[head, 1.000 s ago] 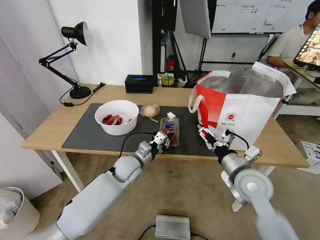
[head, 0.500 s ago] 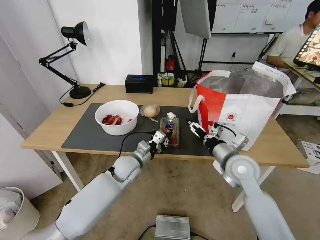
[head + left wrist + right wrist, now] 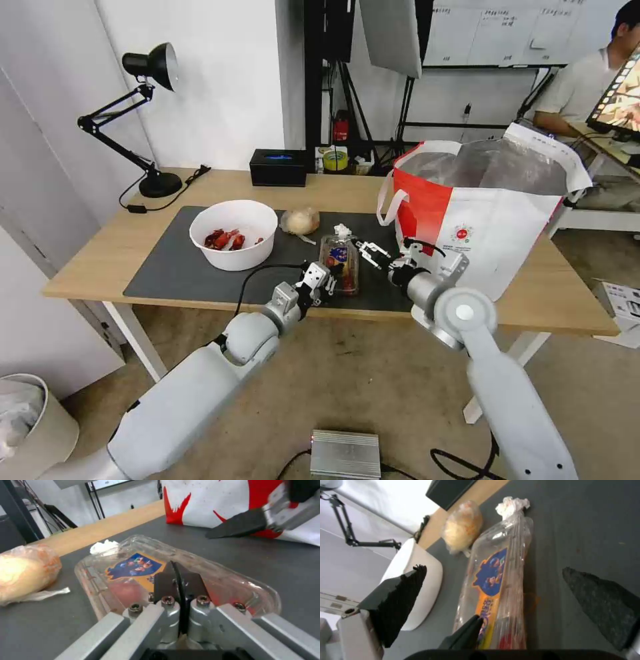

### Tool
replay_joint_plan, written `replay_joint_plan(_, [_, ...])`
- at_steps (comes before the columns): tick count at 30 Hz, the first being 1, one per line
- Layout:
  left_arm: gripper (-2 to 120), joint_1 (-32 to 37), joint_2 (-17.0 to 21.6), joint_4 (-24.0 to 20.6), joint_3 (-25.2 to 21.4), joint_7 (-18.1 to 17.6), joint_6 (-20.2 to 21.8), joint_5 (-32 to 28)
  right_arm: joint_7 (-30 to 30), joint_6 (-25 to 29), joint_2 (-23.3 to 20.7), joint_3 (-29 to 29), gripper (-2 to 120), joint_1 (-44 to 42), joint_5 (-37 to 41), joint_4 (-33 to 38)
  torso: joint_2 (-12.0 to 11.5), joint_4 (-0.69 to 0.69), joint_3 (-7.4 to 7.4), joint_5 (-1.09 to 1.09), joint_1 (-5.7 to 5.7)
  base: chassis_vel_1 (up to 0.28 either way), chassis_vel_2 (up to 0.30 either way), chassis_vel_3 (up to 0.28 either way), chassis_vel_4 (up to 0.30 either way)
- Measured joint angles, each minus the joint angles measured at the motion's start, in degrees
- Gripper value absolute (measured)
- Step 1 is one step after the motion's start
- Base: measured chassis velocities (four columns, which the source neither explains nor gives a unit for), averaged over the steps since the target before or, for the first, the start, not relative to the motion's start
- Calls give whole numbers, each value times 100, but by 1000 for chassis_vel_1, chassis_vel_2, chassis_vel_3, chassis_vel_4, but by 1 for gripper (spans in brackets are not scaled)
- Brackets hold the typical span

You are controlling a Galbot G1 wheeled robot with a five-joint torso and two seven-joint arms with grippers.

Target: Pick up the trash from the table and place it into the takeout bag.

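My left gripper rests at the near end of the clear plastic clamshell tray with a blue and orange label, its two fingers pressed together with nothing between them. My right gripper hovers just beside the tray's other long side, fingers spread apart and empty. The tray lies flat on the dark grey rectangular mat of the light-wood table. Beyond the tray's far end sits the small white tissue ball, and the beige plastic-wrap ball is near it. The white round bowl with red shellfish scraps stands past my left gripper's outer side. The boxy white and red takeout bag stands open just behind my right gripper.
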Motion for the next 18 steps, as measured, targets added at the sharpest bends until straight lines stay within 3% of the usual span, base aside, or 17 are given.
replay_joint_plan(18, [0,8,49,8,1,-7,-67,2,100,-162,339,-234,100,399,-52,-556,1,0,0,0,0,0,0,0,0])
